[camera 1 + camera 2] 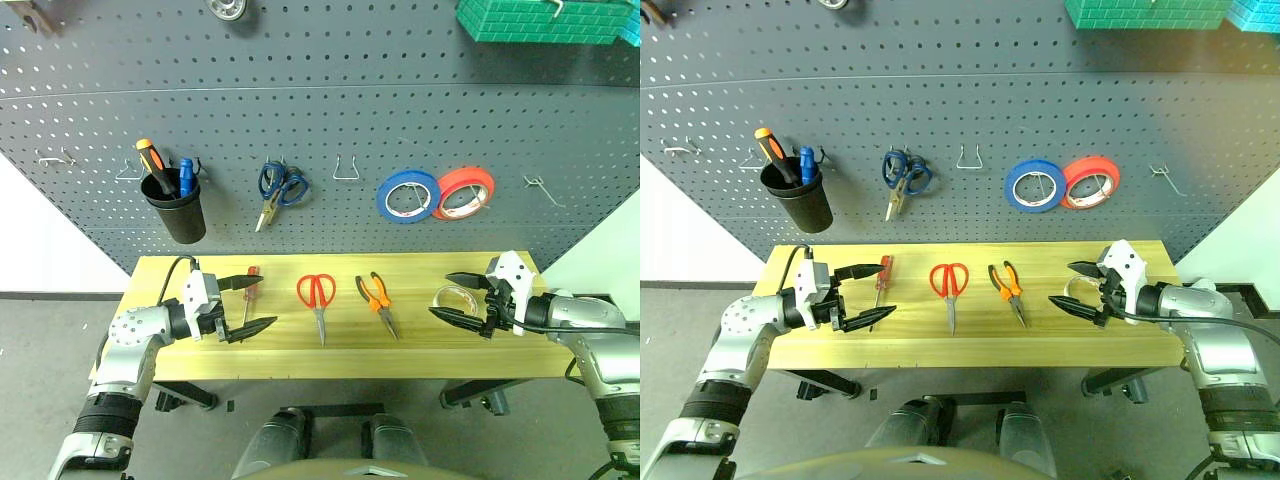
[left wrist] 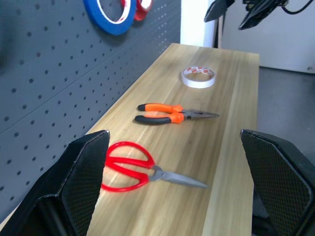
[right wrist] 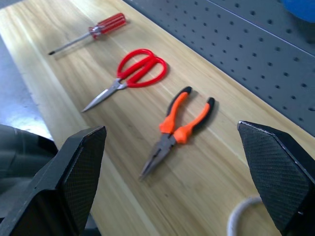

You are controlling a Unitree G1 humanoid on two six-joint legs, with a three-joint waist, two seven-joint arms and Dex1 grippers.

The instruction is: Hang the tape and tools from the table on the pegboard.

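Both the left gripper (image 1: 246,304) and right gripper (image 1: 459,298) hovered spread and empty over the table (image 1: 300,355), where, rightward from the left gripper, the screwdriver (image 1: 249,292), red scissors (image 1: 318,298) and pliers (image 1: 377,300) lay tips toward the near edge, then the tape (image 1: 455,298), below the pegboard (image 1: 330,110).

On the pale yellow, grained worktop (image 1: 420,345) lie red-handled scissors (image 1: 318,298), orange-and-black pliers (image 1: 377,300) and whitish tape (image 1: 455,299); behind it, the dark grey pegboard (image 1: 330,110) is dotted with holes.

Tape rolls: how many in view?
3. Whitish tape lies on the table; blue roll and red-orange roll hang side by side on the pegboard.
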